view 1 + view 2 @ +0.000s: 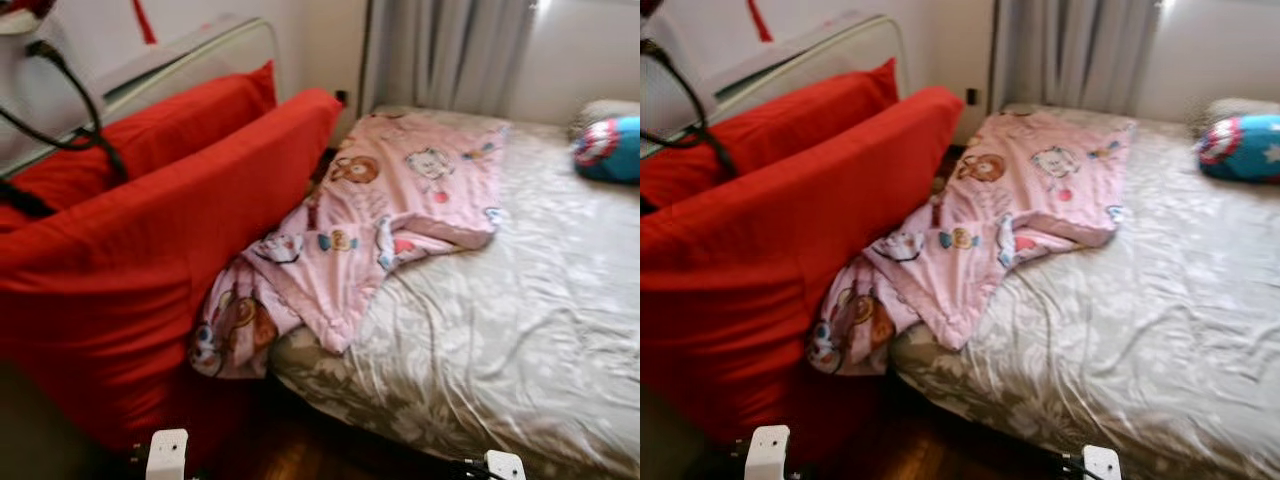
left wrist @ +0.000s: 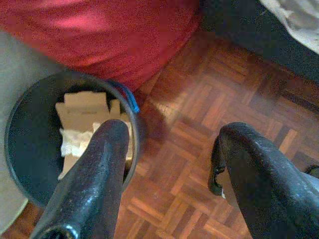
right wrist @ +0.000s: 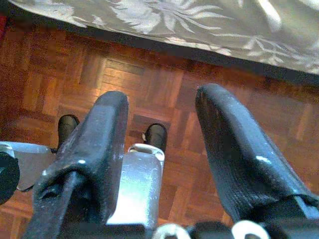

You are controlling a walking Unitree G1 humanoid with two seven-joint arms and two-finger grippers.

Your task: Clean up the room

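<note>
Room: bedroom with dark parquet floor (image 3: 149,74) and a bed under a grey leaf-patterned sheet (image 1: 500,330).
Task item: pink cartoon-print blanket (image 1: 380,215), rumpled, draped off the bed's corner against red cushions (image 1: 150,250).
Handling: likely soft, light, floppy; grip a bunched fold.
Left gripper (image 2: 169,174): fingers apart, above a dark round bin (image 2: 30,114) holding cardboard.
Right gripper (image 3: 159,149): fingers apart, empty.

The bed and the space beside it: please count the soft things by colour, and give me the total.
Red cushions: 2, the large front one and the one behind it.
Pink cartoon blanket: 1, hanging partly off the bed's edge.
Blue pillow with a star shield print: 1, at the far side of the bed.
Total: 4
</note>
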